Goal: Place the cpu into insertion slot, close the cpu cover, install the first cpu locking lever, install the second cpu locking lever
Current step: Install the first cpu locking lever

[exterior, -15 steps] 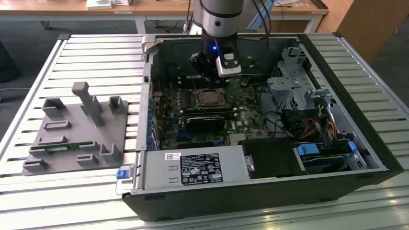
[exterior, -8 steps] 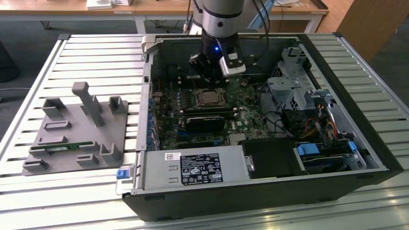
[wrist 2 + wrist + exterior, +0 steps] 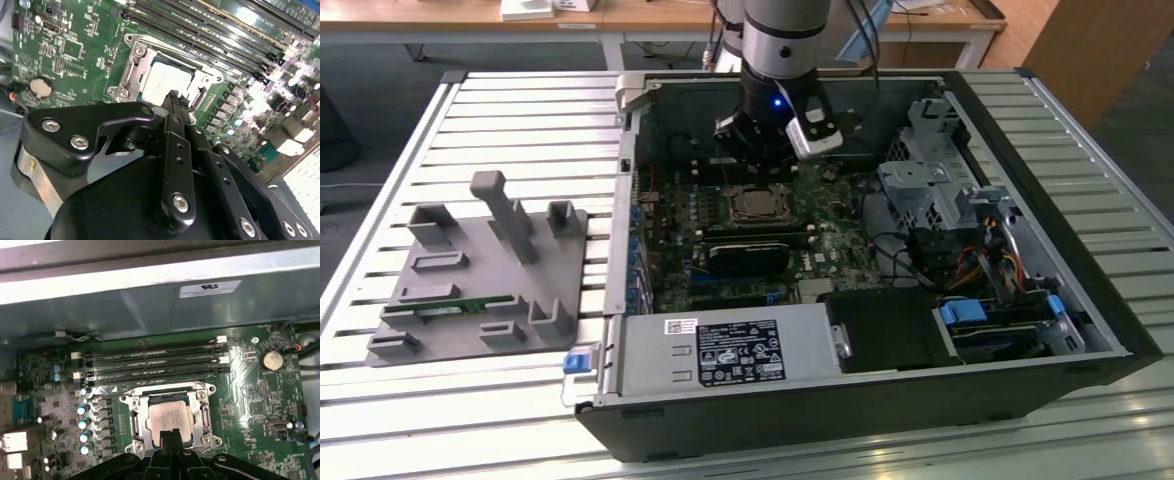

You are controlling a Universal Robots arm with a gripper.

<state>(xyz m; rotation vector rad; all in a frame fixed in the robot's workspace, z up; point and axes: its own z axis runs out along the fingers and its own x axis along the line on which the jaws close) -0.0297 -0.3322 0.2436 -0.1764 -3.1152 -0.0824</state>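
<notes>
The cpu (image 3: 170, 418), a small square chip with a pale tan-silver face, sits flat in the insertion slot (image 3: 159, 400) on the green motherboard (image 3: 260, 390) inside the open computer case (image 3: 854, 420), which lies on the slatted surface (image 3: 494, 120). The cpu cover (image 3: 142, 424), a silver-grey metal frame, lies down around it so the chip shows through its window. The gripper (image 3: 167, 436) hangs right over the chip's near edge with its black fingers (image 3: 172, 107) pressed together, holding nothing; whether the tips touch the cpu cannot be told.
</notes>
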